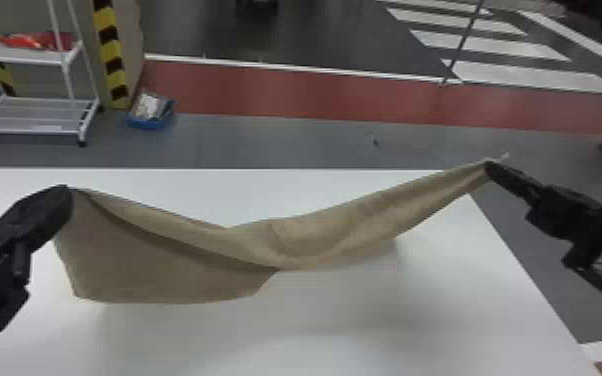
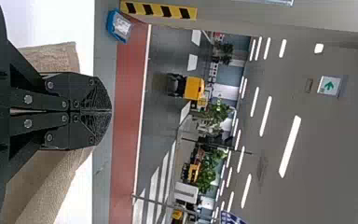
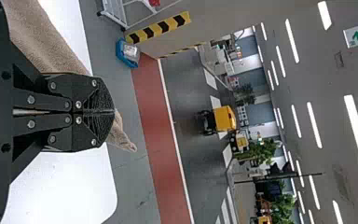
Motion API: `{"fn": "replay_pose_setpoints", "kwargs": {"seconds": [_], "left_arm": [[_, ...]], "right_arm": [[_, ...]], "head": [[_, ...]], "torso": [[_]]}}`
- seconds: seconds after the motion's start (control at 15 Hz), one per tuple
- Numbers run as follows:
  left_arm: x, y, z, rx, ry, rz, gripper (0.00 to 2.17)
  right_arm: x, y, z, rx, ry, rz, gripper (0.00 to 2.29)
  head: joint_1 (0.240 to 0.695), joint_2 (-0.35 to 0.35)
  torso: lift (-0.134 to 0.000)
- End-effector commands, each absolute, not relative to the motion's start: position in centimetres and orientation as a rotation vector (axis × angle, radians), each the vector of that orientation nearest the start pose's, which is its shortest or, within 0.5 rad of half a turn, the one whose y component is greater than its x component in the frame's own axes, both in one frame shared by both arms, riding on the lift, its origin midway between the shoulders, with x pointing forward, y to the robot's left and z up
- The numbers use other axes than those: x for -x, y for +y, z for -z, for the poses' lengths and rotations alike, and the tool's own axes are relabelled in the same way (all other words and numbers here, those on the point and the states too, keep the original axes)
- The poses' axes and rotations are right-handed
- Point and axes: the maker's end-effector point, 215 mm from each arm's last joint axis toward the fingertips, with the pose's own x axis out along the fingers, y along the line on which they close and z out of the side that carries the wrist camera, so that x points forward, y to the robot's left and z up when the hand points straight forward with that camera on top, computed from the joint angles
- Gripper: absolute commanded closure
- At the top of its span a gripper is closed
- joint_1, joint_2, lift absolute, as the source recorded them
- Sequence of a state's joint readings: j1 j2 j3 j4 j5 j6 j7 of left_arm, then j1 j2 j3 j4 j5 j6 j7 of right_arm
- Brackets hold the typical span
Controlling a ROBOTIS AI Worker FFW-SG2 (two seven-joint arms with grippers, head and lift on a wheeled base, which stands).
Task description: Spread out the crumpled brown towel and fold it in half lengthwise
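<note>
Sagging, the brown towel (image 1: pixel 285 245) is clenched by the left claw (image 1: pixel 65 194) and right claw (image 1: pixel 491 169) (pinched bits hidden inside).

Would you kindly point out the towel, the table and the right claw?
Towel (image 1: pixel 165 272): head view, its hanging left part.
Table (image 1: pixel 315 310): head view, the top's near part.
Right claw (image 3: pixel 112 112): right wrist view, between its fingertips.

Industrial hall: hazard-striped pillar (image 1: pixel 108 50), painted crosswalk (image 1: pixel 530 75), green arrow sign (image 2: pixel 329 86)
</note>
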State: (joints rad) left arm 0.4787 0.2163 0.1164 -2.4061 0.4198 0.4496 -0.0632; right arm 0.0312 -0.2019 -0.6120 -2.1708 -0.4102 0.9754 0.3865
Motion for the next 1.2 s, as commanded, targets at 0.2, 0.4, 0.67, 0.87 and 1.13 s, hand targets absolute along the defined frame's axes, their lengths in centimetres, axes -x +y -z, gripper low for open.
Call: {"fn": "replay_pose_setpoints", "kwargs": {"seconds": [0.2, 0.4, 0.67, 0.87, 1.13], "left_arm": [[-47.3, 24.3, 25.4, 0.122, 0.068, 0.172, 1.90], [-51.4, 26.0, 25.6, 0.128, 0.054, 0.155, 1.90], [-59.6, 29.9, 22.7, 0.155, -0.014, 0.115, 1.90], [-64.6, 29.9, 18.4, 0.161, -0.069, 0.135, 1.90], [-62.7, 28.9, 20.3, 0.177, -0.042, 0.196, 1.90]], "right_arm": [[-53.6, -40.9, 26.1, -0.240, 0.270, -0.077, 1.68], [-58.4, -39.7, 25.3, -0.250, 0.235, -0.084, 1.68], [-65.6, -41.4, 19.4, -0.232, 0.111, -0.051, 1.68], [-68.8, -40.5, 15.5, -0.212, 0.051, -0.061, 1.68], [-65.1, -40.1, 20.7, -0.167, 0.094, -0.067, 1.68]], "head": [[0.670, -0.227], [0.662, -0.188], [0.585, -0.125], [0.481, -0.096], [0.423, -0.091]], "torso": [[-0.124], [-0.124], [-0.124], [-0.124], [-0.124]]}}
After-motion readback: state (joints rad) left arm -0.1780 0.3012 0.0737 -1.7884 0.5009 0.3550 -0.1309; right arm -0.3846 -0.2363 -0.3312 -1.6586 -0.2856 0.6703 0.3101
